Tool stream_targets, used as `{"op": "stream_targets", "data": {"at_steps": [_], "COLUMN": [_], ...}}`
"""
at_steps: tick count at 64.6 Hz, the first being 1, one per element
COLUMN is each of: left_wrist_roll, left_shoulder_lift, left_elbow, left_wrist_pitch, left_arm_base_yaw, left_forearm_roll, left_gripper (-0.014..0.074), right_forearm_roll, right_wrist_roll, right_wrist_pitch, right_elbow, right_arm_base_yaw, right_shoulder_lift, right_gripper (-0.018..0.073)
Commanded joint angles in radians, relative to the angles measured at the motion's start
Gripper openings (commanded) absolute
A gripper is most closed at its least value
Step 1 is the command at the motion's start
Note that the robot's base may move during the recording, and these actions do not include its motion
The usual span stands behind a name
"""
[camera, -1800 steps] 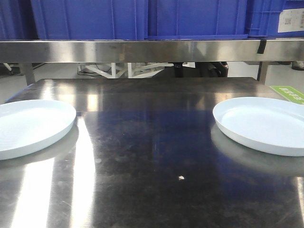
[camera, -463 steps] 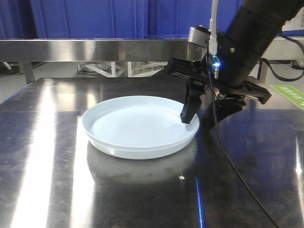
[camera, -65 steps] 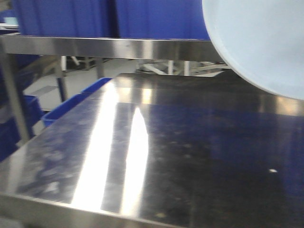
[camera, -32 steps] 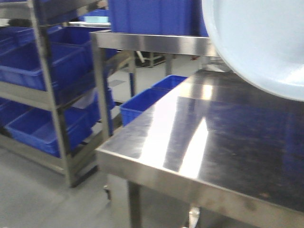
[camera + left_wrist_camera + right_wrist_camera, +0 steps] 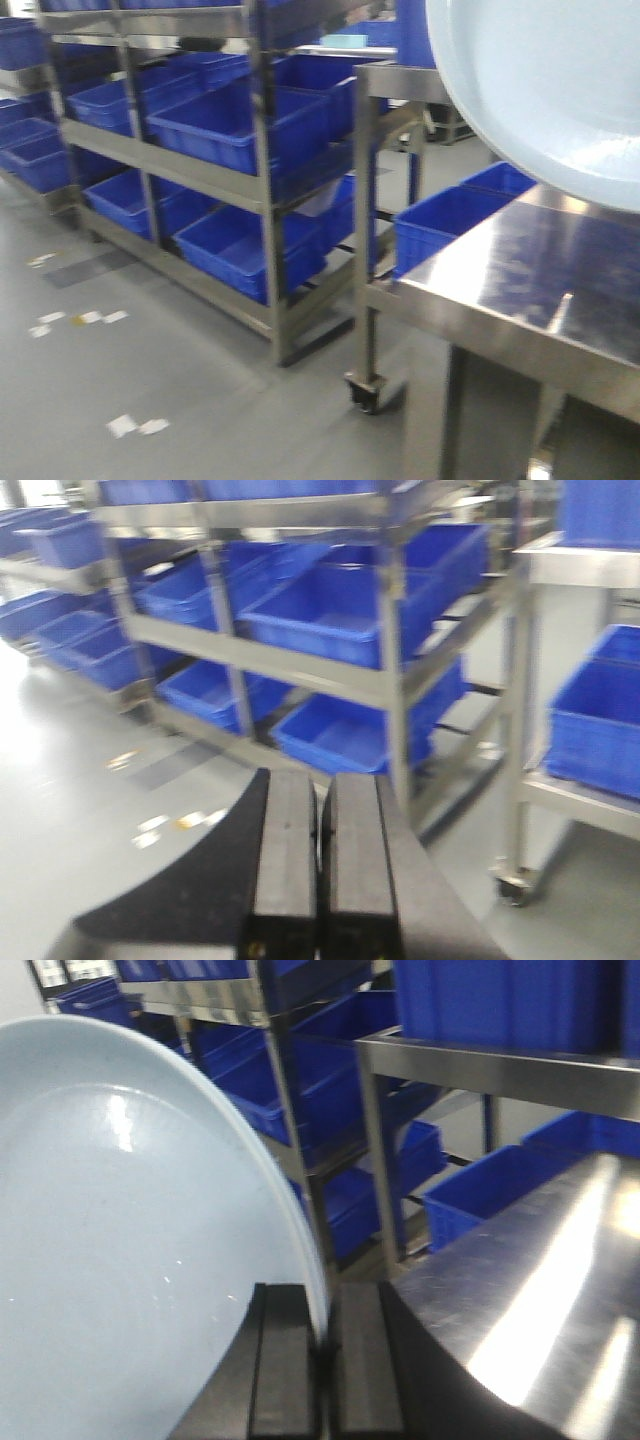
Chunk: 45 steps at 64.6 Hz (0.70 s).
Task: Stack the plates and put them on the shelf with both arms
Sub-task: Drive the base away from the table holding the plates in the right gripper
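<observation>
My right gripper (image 5: pixel 325 1298) is shut on the rim of the pale bluish-white plates (image 5: pixel 130 1240), which stand tilted on edge in the air. I cannot tell the two plates apart. In the front view the plates (image 5: pixel 540 90) fill the top right, above the corner of the steel table (image 5: pixel 530 270). My left gripper (image 5: pixel 320 780) is shut and empty, in the air over the grey floor. A stainless-steel rack (image 5: pixel 262 180) stands to the left. No rail with rivets or roller tracks shows on it.
The rack holds several blue crates (image 5: pixel 235 125) on its levels; it also shows in the left wrist view (image 5: pixel 395 630). The table's upper shelf carries a blue crate (image 5: pixel 500 1000). More crates sit under the table (image 5: pixel 450 220). A caster wheel (image 5: pixel 365 392) is at its leg.
The whole view has swung left: the table has slid to the right edge and the rack with blue crates has come into view. The plates stay at the top right.
</observation>
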Motion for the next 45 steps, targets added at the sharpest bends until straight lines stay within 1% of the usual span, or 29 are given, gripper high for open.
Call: {"op": "stream_targets", "data": {"at_steps": [1,45], "left_wrist_roll": [-0.005,-0.005], "left_shoulder_lift": [0.006,0.006], "left_elbow": [-0.031,-0.031], "left_wrist_pitch": [-0.088,-0.088], "left_arm_base_yaw": [0.003,0.003], "left_forearm_roll": [0.000,0.000], "left_gripper": [0.0080,0.0080], "right_forearm_roll": [-0.005,-0.005], "right_wrist_roll": [-0.003,-0.003], "right_wrist_pitch": [-0.102,-0.102], "right_elbow": [-0.034,-0.034], "right_arm_base_yaw": [-0.005,-0.005], "right_shoulder_lift": [0.002,0.002], "right_gripper": [0.0048,0.0048]}}
